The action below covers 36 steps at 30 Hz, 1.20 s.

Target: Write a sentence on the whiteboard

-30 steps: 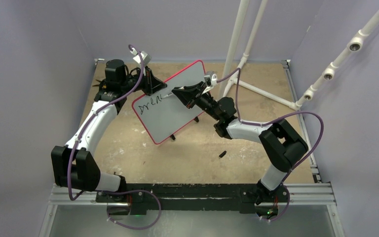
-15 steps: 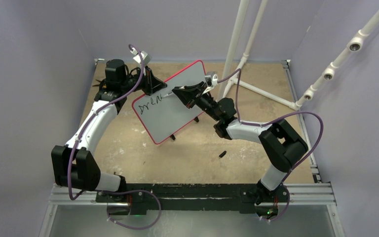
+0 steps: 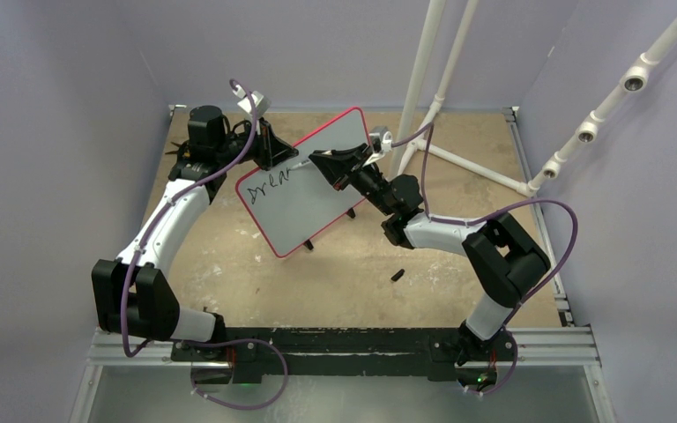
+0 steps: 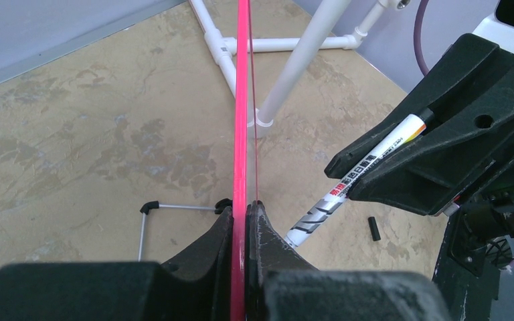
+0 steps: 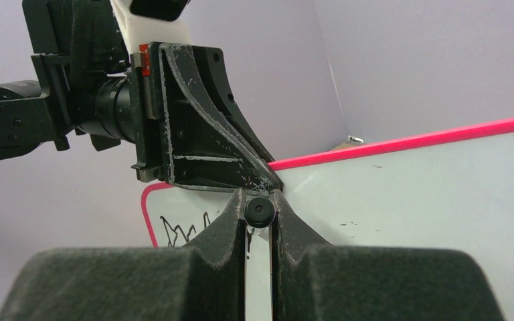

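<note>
The whiteboard (image 3: 308, 198), white with a red-pink rim, is held tilted above the table. My left gripper (image 3: 273, 152) is shut on its upper left rim; the left wrist view shows the red edge (image 4: 243, 100) pinched between the fingers of that gripper (image 4: 244, 207). My right gripper (image 3: 331, 172) is shut on a white marker (image 4: 355, 187), whose tip rests against the board's face. In the right wrist view the marker's black end (image 5: 259, 211) sits between the jaws of the right gripper (image 5: 258, 195). The sentence (image 3: 264, 187) stands as a few black letters near the board's left end (image 5: 181, 231).
A white pipe frame (image 3: 432, 88) stands at the back right, with another pipe (image 3: 617, 97) along the right wall. A small black marker cap (image 3: 398, 275) lies on the tan table. The board's wire foot (image 4: 148, 208) hangs below it. Purple walls close in all round.
My right gripper has edged slightly right and up along the board with the marker, and the black writing has grown a little. The left arm and the board stay still.
</note>
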Each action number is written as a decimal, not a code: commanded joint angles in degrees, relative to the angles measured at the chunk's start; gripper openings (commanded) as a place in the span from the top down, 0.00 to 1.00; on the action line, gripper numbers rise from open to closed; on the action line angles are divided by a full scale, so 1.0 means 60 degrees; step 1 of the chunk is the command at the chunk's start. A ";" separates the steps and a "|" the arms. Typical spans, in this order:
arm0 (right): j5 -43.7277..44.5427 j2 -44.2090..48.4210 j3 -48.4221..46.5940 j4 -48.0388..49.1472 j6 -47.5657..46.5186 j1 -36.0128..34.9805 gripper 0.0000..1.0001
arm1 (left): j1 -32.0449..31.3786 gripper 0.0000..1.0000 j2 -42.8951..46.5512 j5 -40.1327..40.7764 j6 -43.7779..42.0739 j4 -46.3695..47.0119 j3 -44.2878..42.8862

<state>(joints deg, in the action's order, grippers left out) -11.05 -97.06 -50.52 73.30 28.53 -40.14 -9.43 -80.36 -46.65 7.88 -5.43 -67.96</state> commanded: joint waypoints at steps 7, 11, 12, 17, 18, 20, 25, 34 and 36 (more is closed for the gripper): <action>0.0816 0.0315 0.0165 0.0112 -0.0288 -0.0004 1.00 | -0.0245 1.00 -0.0406 -0.0451 -0.0111 -0.1109 0.0369; 0.0801 0.0309 0.0494 0.0086 -0.0218 -0.0001 1.00 | -0.0245 1.00 -0.0413 -0.0457 -0.0111 -0.1099 0.0376; 0.0787 0.0306 0.0574 0.0083 -0.0195 -0.0004 1.00 | -0.0245 1.00 -0.0420 -0.0457 -0.0112 -0.1088 0.0384; 0.0772 0.0326 0.0845 0.0107 -0.0127 -0.0004 1.00 | -0.0245 1.00 -0.0432 -0.0442 -0.0093 -0.1094 0.0385; 0.0779 0.0323 0.0829 0.0116 -0.0114 -0.0004 1.00 | -0.0245 1.00 -0.0437 -0.0442 -0.0090 -0.1088 0.0383; 0.0787 0.0310 0.0744 0.0162 -0.0099 -0.0004 1.00 | -0.0245 1.00 -0.0436 -0.0442 -0.0095 -0.1092 0.0385; 0.0801 0.0268 0.0426 0.0358 -0.0013 -0.0004 1.00 | -0.0245 1.00 -0.0450 -0.0428 -0.0094 -0.1087 0.0385; 0.0888 0.0209 -0.0020 0.0559 0.0065 -0.0004 1.00 | -0.0245 1.00 -0.0450 -0.0441 -0.0098 -0.1100 0.0374; 0.0904 0.0187 -0.0060 0.0530 0.0064 -0.0004 1.00 | -0.0245 1.00 -0.0436 -0.0442 -0.0097 -0.1089 0.0370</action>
<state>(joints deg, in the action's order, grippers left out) -7.99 -96.57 -48.27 74.32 29.36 -40.18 -9.39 -80.47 -46.22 7.88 -5.41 -67.99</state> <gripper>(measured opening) 0.115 0.049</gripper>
